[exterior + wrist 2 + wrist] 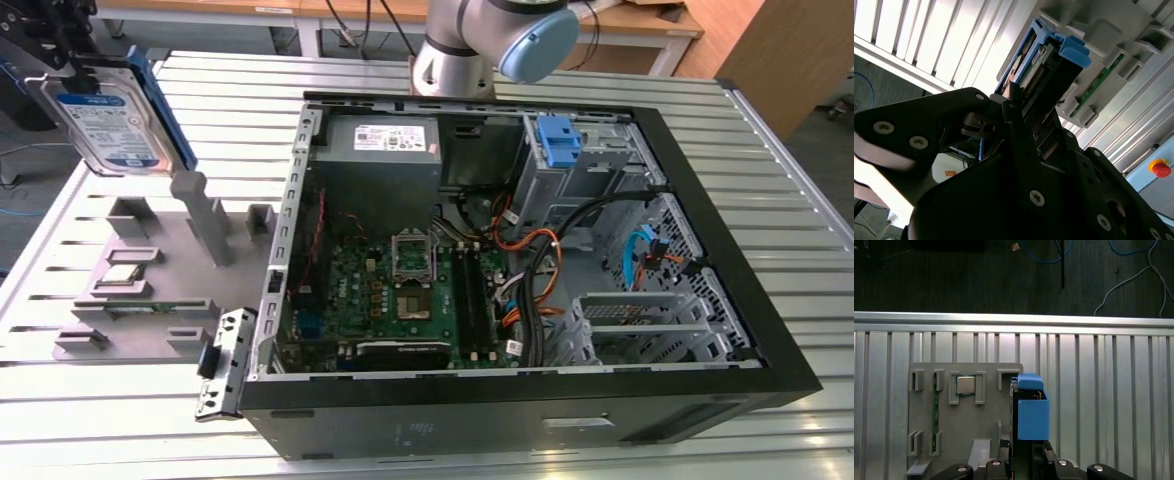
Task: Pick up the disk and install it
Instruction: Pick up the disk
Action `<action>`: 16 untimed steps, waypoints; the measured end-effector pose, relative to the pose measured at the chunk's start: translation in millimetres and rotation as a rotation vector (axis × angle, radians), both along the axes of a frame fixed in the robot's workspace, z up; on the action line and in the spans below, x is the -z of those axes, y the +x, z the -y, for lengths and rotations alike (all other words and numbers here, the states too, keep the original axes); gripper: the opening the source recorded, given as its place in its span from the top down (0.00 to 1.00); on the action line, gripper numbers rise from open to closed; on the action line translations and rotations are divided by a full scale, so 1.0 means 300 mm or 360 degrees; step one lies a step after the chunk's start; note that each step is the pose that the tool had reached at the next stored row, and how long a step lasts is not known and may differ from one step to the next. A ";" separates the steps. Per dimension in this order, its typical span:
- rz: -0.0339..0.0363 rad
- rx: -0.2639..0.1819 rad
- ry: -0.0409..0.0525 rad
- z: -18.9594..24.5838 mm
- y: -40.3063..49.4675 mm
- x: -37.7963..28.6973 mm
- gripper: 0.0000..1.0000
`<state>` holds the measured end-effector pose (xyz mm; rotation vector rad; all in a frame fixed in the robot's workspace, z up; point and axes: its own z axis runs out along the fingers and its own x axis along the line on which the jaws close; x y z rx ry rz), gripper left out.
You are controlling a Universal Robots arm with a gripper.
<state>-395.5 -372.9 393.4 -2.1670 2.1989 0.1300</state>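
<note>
Clamping the disk [114,125] tight at its top end with the gripper [78,80]! Holding it upright just above the grey fixture [147,290], at the exterior view's left, well apart from the open computer case [534,395].

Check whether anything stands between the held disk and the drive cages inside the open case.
The gripper is shut on the disk, raised over the grey fixture. The case wall and power supply lie between, lower down. Cables, black and orange, cross beside the drive cages and look the likeliest obstruction.
</note>
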 end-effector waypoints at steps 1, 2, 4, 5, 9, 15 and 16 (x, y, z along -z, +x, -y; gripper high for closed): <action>0.0000 0.0000 0.0000 0.000 0.000 -0.002 0.65; 0.0000 0.0000 0.0000 0.000 0.000 -0.004 0.65; 0.0000 0.0000 0.0000 0.000 0.000 -0.007 0.65; 0.0000 0.0000 0.0000 0.000 0.000 -0.007 0.65; 0.0000 0.0000 0.0000 0.000 0.000 -0.011 0.65; 0.0000 0.0000 0.0000 0.000 0.000 -0.015 0.65; 0.0000 0.0000 0.0000 0.000 0.000 -0.015 0.65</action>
